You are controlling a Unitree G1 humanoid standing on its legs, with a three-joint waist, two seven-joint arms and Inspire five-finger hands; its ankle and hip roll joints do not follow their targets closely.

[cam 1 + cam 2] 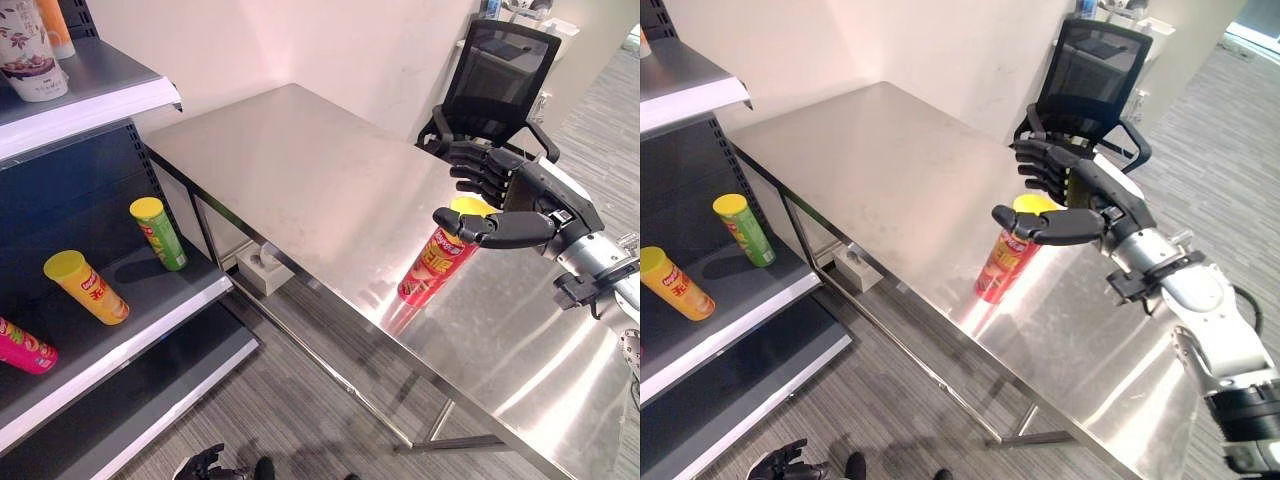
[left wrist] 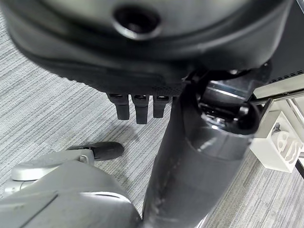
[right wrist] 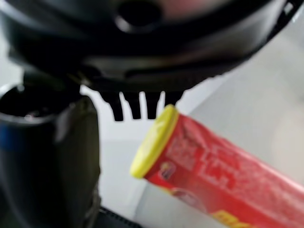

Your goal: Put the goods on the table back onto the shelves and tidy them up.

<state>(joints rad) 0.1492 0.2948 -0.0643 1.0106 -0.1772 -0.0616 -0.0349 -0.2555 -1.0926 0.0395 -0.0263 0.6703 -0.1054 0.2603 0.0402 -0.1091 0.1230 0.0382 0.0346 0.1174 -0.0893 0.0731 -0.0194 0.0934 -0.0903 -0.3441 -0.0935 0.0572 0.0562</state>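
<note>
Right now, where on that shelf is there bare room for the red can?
Free: shelf board between orange can and green can, plus its front strip. Crowded: left end, by pink can. Right hand is open at top of red can on table.

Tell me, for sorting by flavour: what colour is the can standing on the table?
Red can with a yellow lid, clearest in the right wrist view.

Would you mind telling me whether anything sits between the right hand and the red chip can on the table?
Nothing visible does. The right hand is open right at the top of the red chip can, thumb on the near side and fingers on the far side of its yellow lid. The steel table around the can is bare.
</note>
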